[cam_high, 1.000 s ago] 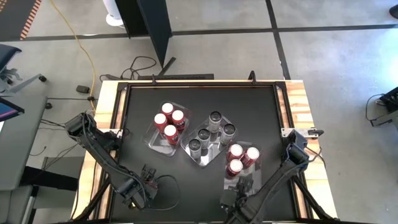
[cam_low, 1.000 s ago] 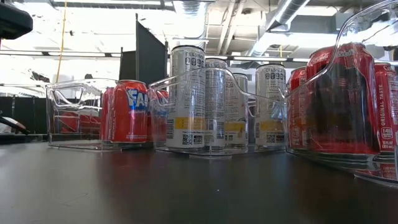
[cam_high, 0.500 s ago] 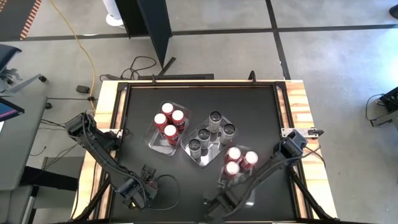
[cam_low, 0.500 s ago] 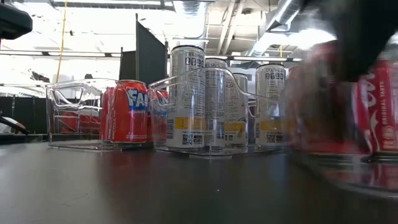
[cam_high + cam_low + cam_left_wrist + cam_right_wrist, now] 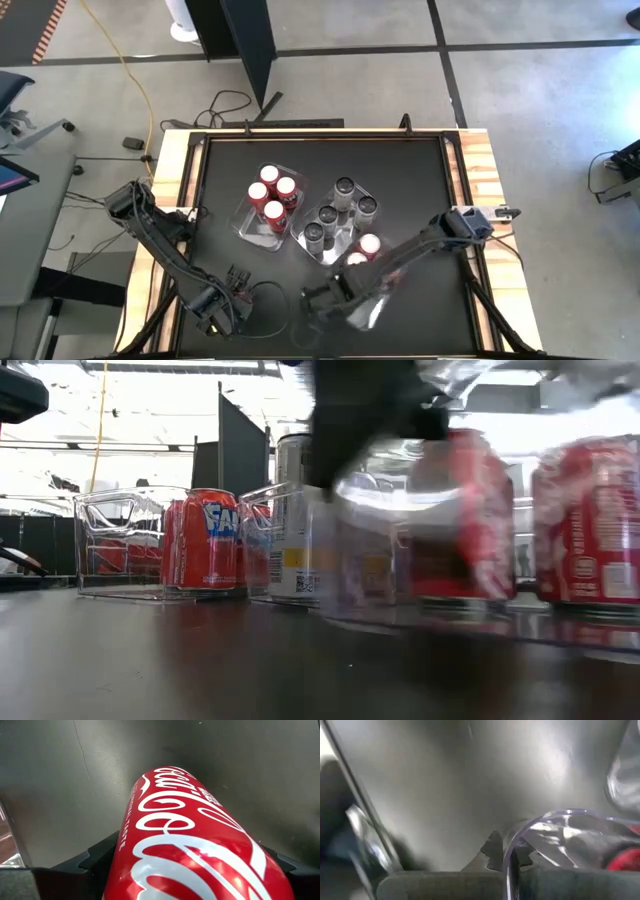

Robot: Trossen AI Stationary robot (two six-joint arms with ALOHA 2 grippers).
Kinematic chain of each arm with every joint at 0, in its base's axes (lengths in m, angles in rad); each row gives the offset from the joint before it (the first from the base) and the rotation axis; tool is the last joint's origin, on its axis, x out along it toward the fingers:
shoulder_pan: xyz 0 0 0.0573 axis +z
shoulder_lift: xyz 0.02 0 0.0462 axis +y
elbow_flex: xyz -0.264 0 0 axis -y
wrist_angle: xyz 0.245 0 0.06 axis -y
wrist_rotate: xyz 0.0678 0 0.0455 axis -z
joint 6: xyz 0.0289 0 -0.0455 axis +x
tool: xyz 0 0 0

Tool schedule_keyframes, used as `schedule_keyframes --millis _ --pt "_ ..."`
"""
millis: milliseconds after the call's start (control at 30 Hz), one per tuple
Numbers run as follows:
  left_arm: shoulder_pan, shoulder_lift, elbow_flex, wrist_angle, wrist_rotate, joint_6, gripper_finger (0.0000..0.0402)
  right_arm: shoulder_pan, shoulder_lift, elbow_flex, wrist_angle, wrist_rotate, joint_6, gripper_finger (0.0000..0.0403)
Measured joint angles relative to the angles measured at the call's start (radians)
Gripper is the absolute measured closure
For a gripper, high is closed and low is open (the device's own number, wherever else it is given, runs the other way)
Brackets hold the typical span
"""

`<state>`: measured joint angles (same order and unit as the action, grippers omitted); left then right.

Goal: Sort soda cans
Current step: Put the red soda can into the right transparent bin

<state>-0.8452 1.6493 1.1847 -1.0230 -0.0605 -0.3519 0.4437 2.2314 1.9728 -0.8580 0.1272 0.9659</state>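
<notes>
My left gripper stands near the table's near left corner, shut on a red soda can. My right gripper reaches across the near middle and is shut on the rim of a clear tray. That tray holds red soda cans, and it shows blurred in the low view along with its cans. A second tray holds several red cans. A third tray holds several silver-grey cans. My left gripper pinches the red can's curved side between its two fingers, pointing down from above. The can runs on past the fingertips. Whether its far end rests on the table I cannot tell. My right gripper pinches the clear tray's thin upper rim between its two fingertips, one inside the wall and one outside. It comes slanting down from the table's right side. The tray's bottom stays on the table.
The black table top is bordered by wooden side rails. Bare surface lies along the far side and the near middle. My right arm stretches low across the right tray's cans.
My right gripper has swung along the near side toward the table's left edge. The clear tray with red cans has slid and turned with it, toward the left and nearer the tray of silver cans.
</notes>
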Motion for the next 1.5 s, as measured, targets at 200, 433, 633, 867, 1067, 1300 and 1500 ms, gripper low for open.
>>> schedule_keyframes --millis 200,433,633,867,1067,1300,1500 --pt "0.0 0.0 0.0 0.0 -0.001 0.015 0.0101 -0.057 -0.001 0.001 0.161 -0.001 0.01 0.04" --pt "0.0 0.0 0.0 0.0 -0.001 0.02 0.0101 -0.085 -0.002 0.002 0.219 0.001 0.009 0.037" --pt "0.0 0.0 0.0 0.0 -0.003 0.021 0.0101 -0.086 -0.002 0.002 0.227 0.002 -0.005 0.0333" --pt "0.0 0.0 0.0 0.0 -0.003 0.018 0.0101 -0.072 -0.001 0.002 0.227 0.008 -0.04 0.0291" --pt "0.0 0.0 0.0 0.0 -0.003 0.01 0.0101 -0.057 0.0 0.003 0.197 0.008 -0.047 0.0243" --pt "0.0 0.0 0.0 0.0 -0.003 0.008 0.0101 -0.045 0.0 0.004 0.177 0.008 -0.045 0.0215" --pt "0.0 0.0 0.0 0.001 -0.002 0.007 0.0101 -0.031 0.0 0.004 0.152 0.005 -0.053 0.0203"
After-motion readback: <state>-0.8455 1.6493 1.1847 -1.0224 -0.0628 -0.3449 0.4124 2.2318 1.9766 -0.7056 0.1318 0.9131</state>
